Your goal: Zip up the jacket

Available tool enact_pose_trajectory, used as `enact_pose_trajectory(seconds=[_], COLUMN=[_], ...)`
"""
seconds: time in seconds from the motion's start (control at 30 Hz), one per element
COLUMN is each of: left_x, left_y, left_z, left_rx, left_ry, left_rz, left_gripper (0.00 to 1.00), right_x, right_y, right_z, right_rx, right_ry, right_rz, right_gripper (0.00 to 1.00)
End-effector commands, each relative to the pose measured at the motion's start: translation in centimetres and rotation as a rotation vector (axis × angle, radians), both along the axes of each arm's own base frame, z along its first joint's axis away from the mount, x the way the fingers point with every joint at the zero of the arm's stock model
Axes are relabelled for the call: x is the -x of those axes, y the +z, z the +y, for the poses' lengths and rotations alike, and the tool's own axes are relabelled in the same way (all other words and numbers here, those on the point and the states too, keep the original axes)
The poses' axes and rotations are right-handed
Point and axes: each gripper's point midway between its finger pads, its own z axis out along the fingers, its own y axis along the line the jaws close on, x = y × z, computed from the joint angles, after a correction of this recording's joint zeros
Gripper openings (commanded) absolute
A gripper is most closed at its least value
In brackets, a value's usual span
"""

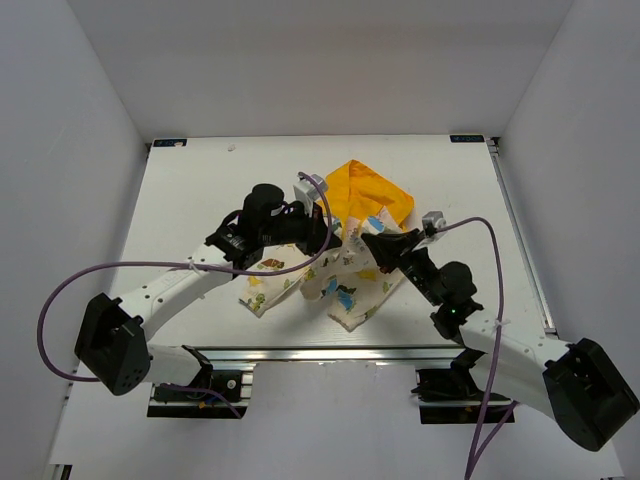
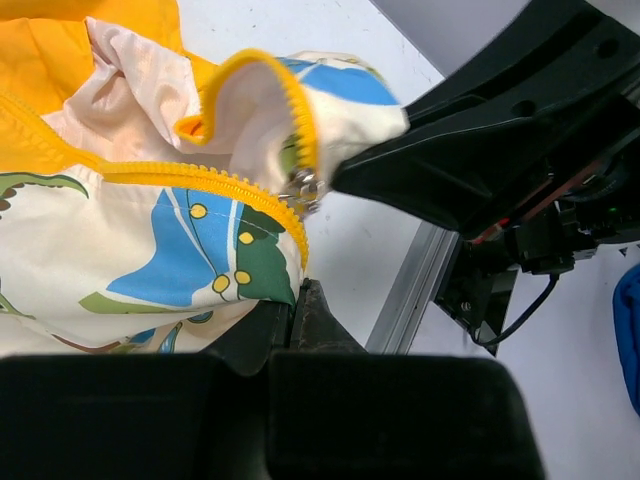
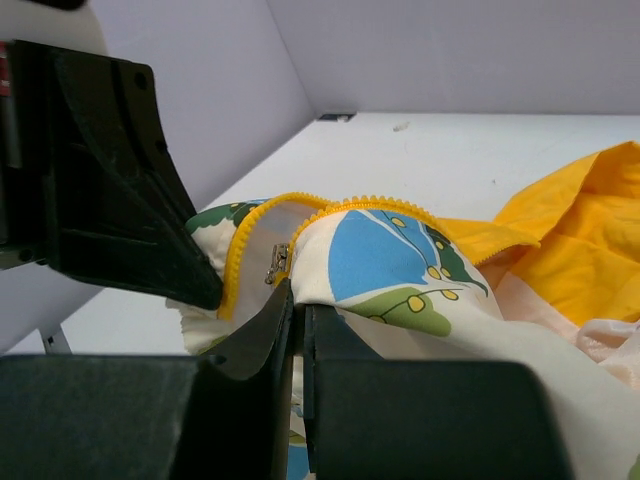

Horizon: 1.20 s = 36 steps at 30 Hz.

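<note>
The jacket [image 1: 335, 280] lies mid-table, its yellow hood [image 1: 368, 190] toward the back and the cream printed body toward me. My left gripper [image 1: 337, 238] and right gripper [image 1: 368, 242] meet over its front opening. In the left wrist view the left gripper [image 2: 297, 296] is shut on the jacket's [image 2: 150, 250] yellow-trimmed edge, just below the metal zipper slider [image 2: 303, 190]. Seen from the right wrist, the right gripper [image 3: 297, 298] is shut on the jacket's [image 3: 390, 260] other zipper edge, and the slider [image 3: 277, 262] hangs just above its tips.
The white table [image 1: 200, 200] is boxed in by white walls on three sides. An aluminium rail [image 1: 330, 355] runs along the near edge between the arm bases. Purple cables [image 1: 60, 300] loop beside both arms.
</note>
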Motion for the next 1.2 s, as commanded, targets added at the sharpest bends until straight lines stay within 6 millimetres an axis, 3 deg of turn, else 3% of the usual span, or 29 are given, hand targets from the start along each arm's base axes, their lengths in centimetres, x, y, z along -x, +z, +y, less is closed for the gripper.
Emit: enact_pose_trajectory(seconds=[0.0,0.1,0.3,0.43,0.6,0.93,1.17], left_x=[0.2,-1.4,-2.4,-1.9,-0.8,1.7,1.3], left_y=[2.7,3.7,6.8,8.7,9.8,8.8,7.9], left_z=[0.6,1.2,0.6,0.0,-0.6,-0.5,-0.6], left_rx=[0.029,0.020,0.093,0.183,0.276,0.326,0.320], left_ry=[0.013,0.103,0.097,0.002,-0.125,-0.263,-0.241], left_rz=[-0.084,-0.109,-0.178,-0.212,-0.203,-0.173,-0.143], left_gripper=[0.00,0.00,0.00,0.00,0.00,0.00,0.01], right_x=[1.3,2.4,4.0,4.4,5.0,4.9,5.1], right_y=[5.1,5.6,3.6,2.4,2.3,4.2,5.1], right_z=[-2.2,-2.6,-1.5,-1.7,-0.7,-0.9,-1.4], right_rx=[-0.163,-0.176,-0.087,-0.076,-0.059,-0.084,-0.082], right_ry=[-0.040,-0.023,0.080,0.087,0.153,0.143,0.126], right_rz=[-0.172,-0.212,-0.167,-0.144,-0.153,-0.211,-0.235], right_gripper=[0.00,0.00,0.00,0.00,0.00,0.00,0.00])
